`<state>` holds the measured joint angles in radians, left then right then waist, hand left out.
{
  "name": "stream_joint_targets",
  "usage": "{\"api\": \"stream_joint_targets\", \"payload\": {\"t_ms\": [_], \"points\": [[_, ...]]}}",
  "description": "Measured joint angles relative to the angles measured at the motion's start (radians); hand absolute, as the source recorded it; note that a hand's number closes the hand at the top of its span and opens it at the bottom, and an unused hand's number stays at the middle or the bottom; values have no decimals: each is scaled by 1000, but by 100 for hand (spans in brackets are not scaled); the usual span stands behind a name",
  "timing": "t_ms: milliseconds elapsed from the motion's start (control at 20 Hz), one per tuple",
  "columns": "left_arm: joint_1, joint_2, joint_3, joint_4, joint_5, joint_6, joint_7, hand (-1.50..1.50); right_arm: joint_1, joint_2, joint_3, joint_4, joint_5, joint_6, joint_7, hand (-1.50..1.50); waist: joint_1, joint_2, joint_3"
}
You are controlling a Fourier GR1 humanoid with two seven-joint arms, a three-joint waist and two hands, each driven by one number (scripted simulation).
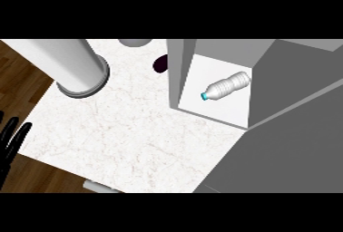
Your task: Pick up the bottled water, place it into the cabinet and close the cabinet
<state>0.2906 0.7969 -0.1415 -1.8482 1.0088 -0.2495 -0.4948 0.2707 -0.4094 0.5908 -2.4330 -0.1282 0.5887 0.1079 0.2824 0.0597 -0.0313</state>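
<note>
Inside the cabinet [179,72] at the far right, the bottle [226,86] lies on its side on the white shelf. Its blue cap points near-left toward the opening, and nothing touches it. Lying flat like that, it looks set down rather than stood up, so it can hardly topple but could roll. By my reading the placing is done and only the closing is left, since the front is open. A broad grey panel [295,149] spreads near and right of the opening. It may be the door swung wide, but I cannot tell for sure. The left hand [10,136] shows only at the left edge, fingers straight and pointing up, holding nothing, resting well apart from the cabinet. The right hand shows nowhere, so I can't tell what it is doing. The counter [134,131] is pale veined marble, bare across its middle. At its far left stands a pale cylinder [77,63] with a darker rim. A dark purple thing [161,63] sits just beside the cabinet's left wall, partly hidden by it. Brown plank floor [23,59] shows beyond the counter's left edge.
</note>
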Motion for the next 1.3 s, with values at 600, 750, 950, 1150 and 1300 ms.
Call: {"api": "stream_joint_targets", "payload": {"t_ms": [600, 750, 950, 1150, 1300], "points": [[-13, 11, 22, 29, 16, -24, 4, -150, -131, 80, -24, 124, -109, -34, 111, 150, -9, 3, 6], [-14, 14, 26, 35, 21, -29, 7, -150, -222, 96, -52, 176, -106, -41, 171, 150, -10, -3, 6], [-15, 10, 24, 45, 25, -33, 9, -150, -349, 137, -70, 261, -104, -61, 252, 150, -16, -7, 8], [-11, 8, 26, 56, 30, -39, 10, -150, -470, 188, -93, 359, -110, -82, 322, 150, -24, -13, 11], [-9, 9, 34, 65, 36, -45, 8, -150, -575, 253, -117, 467, -99, -138, 388, 150, -29, -16, 14]]}}
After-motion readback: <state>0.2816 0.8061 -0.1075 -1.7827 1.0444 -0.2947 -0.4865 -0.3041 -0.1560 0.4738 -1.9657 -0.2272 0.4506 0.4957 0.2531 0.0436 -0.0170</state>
